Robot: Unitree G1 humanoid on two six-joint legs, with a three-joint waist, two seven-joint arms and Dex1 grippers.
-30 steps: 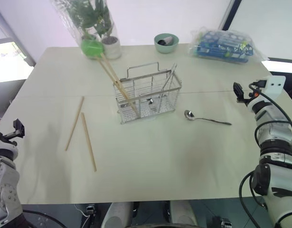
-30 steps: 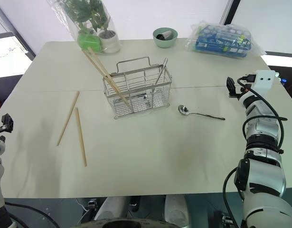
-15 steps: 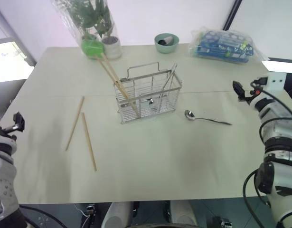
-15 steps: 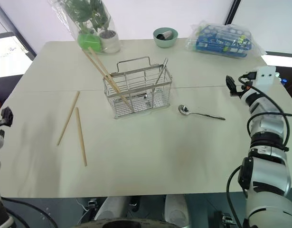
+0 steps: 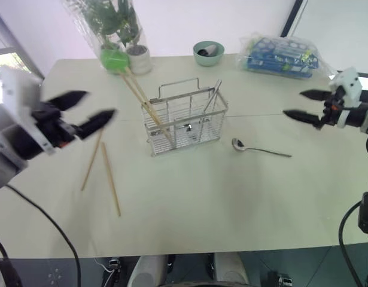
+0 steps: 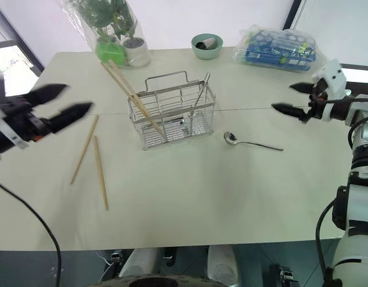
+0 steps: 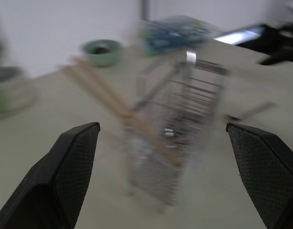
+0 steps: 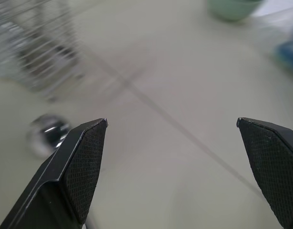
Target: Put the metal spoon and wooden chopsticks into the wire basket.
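Right of the wire basket (image 6: pixel 170 116), the metal spoon (image 6: pixel 251 142) is lying flat on the counter (image 6: pixel 189 197), handle aiming away from the basket toward the right tool (image 6: pixel 292 99).
That tool, gaping wide and empty, is hovering nearer the spoon; two wooden chopsticks (image 6: pixel 91 160) are lying left of the basket, lengthwise away from the robot, below the wide-open left tool (image 6: pixel 61 101). Beyond the basket are sitting a green bowl (image 6: pixel 207 45) and plant (image 6: pixel 115 30).

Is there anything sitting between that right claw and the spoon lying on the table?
Nothing visible. The right gripper, open, hovers above bare table, and the metal spoon lies in the open beside the wire basket, with no object between them.
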